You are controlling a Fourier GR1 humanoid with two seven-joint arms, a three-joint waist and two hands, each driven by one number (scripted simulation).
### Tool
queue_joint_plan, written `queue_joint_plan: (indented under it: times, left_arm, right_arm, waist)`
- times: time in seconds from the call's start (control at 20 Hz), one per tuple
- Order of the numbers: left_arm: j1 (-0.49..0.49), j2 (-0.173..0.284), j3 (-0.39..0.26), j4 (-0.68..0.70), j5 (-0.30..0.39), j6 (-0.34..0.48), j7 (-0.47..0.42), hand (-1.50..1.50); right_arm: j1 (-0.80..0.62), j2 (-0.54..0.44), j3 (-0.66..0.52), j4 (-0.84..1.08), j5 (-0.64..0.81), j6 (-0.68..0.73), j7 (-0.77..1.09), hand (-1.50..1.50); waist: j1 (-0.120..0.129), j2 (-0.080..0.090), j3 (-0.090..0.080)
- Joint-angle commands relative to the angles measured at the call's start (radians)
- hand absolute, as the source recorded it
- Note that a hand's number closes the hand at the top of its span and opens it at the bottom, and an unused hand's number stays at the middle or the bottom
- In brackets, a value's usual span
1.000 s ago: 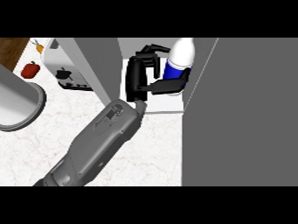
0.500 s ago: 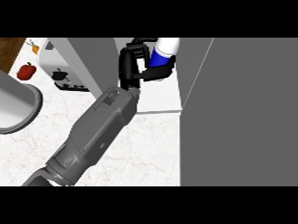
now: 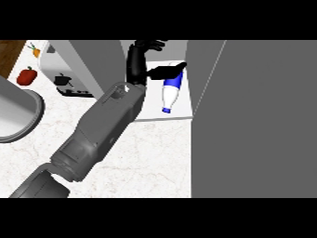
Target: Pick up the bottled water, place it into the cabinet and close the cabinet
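Head view: bottled water (image 3: 171,92) lies on its side on the white cabinet shelf (image 3: 162,115), cap end toward the viewer, blue label round the middle, the far end up by the black thumb. One robot hand (image 3: 139,62) shows at the end of a grey forearm (image 3: 99,130) that runs up from lower left. Which hand it is cannot be told from this view. The robot hand sits just left of the bottle, fingers spread and lifted toward the back of the cabinet, thumb stuck out right, touching or nearly touching the bottle's far end; nothing curled round it, so wide and holding nothing. Grey cabinet door (image 3: 264,116) fills the right side, standing open. Marble counter (image 3: 154,158) below. Left: big grey cylinder (image 3: 6,109) on the counter, a red bell pepper (image 3: 26,76), a toaster (image 3: 68,83), a carrot (image 3: 35,49) far back.
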State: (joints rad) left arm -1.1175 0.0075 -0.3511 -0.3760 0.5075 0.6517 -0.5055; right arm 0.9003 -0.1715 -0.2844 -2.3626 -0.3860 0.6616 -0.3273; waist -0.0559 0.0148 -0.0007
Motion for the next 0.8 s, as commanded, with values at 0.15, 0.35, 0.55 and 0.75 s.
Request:
queue_joint_plan:
  times: [0.15, 0.35, 0.55, 0.75]
  left_arm:
    - [-0.099, -0.005, 0.04, 0.159, -0.021, -0.028, -0.003, -1.5]
    - [-0.105, -0.007, 0.064, 0.136, 0.005, -0.058, -0.016, -1.5]
    - [-0.121, 0.009, 0.114, 0.106, 0.02, -0.128, -0.06, -1.5]
    - [-0.076, -0.007, 0.132, 0.036, 0.061, -0.221, -0.118, -1.5]
  right_arm:
    - [-0.03, -0.011, -0.018, -0.041, -0.071, -0.016, 0.035, -1.5]
    - [-0.031, -0.022, 0.002, -0.113, -0.106, -0.054, 0.115, -1.5]
    - [0.015, -0.003, -0.017, -0.077, -0.064, 0.012, 0.047, -1.5]
    - [0.022, 0.011, -0.006, -0.133, -0.077, -0.022, 0.076, -1.5]
  waist:
    - [-0.004, 0.006, 0.0]
    - [0.0, 0.004, -0.001]
    - [0.008, -0.006, 0.0]
    - [0.009, -0.008, -0.001]
